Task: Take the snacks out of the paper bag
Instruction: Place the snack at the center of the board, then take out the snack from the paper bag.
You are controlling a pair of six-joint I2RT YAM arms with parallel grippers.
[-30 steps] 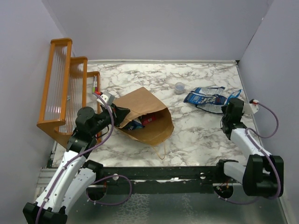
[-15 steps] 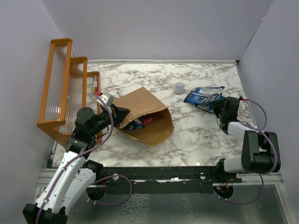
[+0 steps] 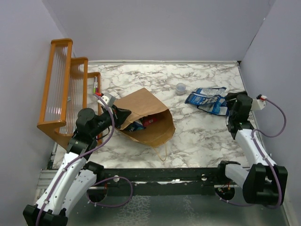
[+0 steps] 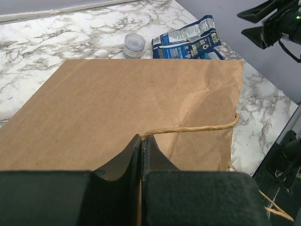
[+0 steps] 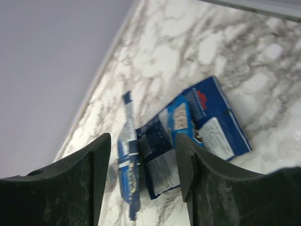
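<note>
The brown paper bag (image 3: pixel 146 110) lies on its side, its mouth toward the near edge. Inside the mouth I see a blue snack (image 3: pixel 137 126) and a red snack (image 3: pixel 149 120). My left gripper (image 3: pixel 123 116) is shut on the bag's upper rim, where the twisted handle (image 4: pixel 188 128) comes out between the fingertips (image 4: pixel 136 143). Blue snacks (image 3: pixel 206 99) lie flat on the marble to the right of the bag. My right gripper (image 3: pixel 233 100) hovers just right of them, open, with nothing between its fingers (image 5: pixel 186 157); the blue snacks (image 5: pixel 197 127) show on the table below.
A small clear plastic cup (image 3: pixel 180 88) stands behind the blue packets. An orange wooden rack (image 3: pixel 66 92) fills the left side. The bag's other handle (image 3: pixel 164 153) trails toward the near edge. Grey walls close in the back and both sides.
My right gripper has opened and let go of a blue snack, which now lies with the other on the table. The gripper rose slightly. The left arm and bag have not moved.
</note>
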